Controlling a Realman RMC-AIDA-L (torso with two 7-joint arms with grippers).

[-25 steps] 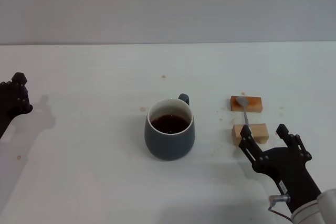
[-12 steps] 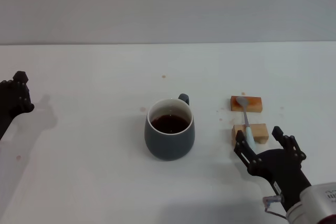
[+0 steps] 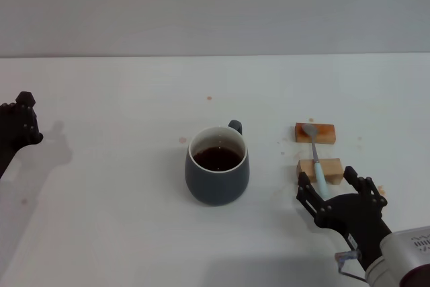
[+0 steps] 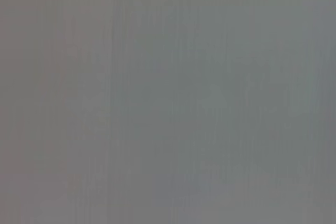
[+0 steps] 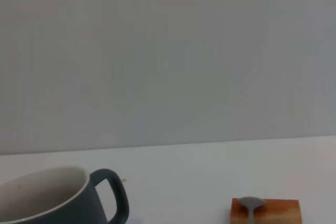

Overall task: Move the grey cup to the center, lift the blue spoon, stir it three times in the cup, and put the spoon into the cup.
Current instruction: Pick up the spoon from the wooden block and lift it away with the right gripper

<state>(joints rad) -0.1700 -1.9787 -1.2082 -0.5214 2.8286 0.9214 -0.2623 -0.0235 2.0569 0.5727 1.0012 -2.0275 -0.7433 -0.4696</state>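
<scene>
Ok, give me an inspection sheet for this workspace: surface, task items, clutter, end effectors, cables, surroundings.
Surface: white table with a few small brown specks.
Job's things: grey cup near the center, upright, dark liquid inside, handle toward the far right. Blue spoon lies across two wooden blocks, bowl on the far one, handle on the near one.
Clutter: nothing seen beyond the blocks.
End effectors: right end effector open, low at the spoon's handle end, not gripping yet. Left end effector idle at the table's left edge.
Cables: a short wire loop by the right wrist.
Surroundings: plain grey wall behind.
</scene>
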